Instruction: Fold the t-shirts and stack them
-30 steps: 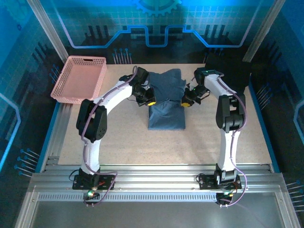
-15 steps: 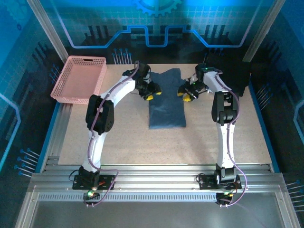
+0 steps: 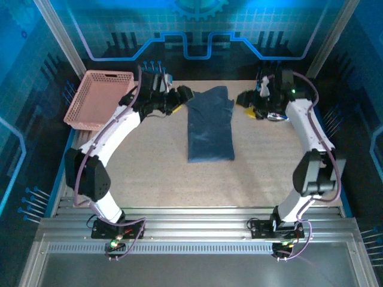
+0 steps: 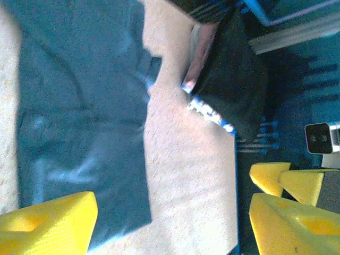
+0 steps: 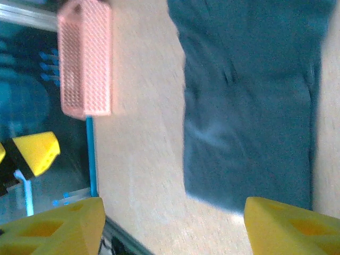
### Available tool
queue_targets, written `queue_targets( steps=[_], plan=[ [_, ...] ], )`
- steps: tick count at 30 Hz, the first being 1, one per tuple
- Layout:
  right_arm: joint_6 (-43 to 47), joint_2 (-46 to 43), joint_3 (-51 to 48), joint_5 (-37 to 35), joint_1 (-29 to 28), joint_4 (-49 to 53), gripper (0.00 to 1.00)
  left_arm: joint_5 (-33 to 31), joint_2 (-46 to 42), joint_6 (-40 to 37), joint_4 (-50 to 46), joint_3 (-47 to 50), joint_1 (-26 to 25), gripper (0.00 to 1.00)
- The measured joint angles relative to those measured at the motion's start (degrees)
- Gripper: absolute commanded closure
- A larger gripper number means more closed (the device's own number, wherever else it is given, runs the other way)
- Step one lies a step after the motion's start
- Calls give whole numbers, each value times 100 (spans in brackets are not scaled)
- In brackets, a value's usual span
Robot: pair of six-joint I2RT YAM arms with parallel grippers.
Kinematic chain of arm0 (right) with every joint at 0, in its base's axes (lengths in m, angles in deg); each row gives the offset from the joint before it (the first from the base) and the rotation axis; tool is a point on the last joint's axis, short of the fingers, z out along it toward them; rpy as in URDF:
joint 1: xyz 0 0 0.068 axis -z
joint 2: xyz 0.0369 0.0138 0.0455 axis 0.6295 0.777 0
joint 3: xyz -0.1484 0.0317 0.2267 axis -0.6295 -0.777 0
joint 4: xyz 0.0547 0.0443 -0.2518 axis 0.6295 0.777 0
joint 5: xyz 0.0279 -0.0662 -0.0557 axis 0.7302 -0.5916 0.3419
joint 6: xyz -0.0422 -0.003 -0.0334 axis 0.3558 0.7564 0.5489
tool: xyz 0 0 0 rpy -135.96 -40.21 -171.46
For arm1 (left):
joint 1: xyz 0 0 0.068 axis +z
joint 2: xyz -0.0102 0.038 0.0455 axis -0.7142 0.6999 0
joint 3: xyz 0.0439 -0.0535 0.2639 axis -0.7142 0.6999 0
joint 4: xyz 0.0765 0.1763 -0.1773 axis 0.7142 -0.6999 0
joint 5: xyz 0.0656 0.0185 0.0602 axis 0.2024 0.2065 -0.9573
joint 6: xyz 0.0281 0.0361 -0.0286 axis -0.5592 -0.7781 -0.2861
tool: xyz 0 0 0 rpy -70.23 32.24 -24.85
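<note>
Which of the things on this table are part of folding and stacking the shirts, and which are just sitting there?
Part of the job:
- the folded dark blue t-shirt, mid-table
- the left end effector and the right end effector, both open and holding nothing

Just lying about:
- the pink basket at the far left corner

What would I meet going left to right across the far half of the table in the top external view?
pink basket → left gripper → t-shirt → right gripper
</note>
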Motion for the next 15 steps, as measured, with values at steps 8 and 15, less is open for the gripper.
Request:
queue_targets(
  steps=[8,15],
  plan=[
    [-219,-20,-3362,258,-76,-940,32,568,87,1016,1099,3195,-525,33],
    [-365,424,-3440,518,-76,-1818,35,702,549,1657,2142,3414,-774,36]
  ],
)
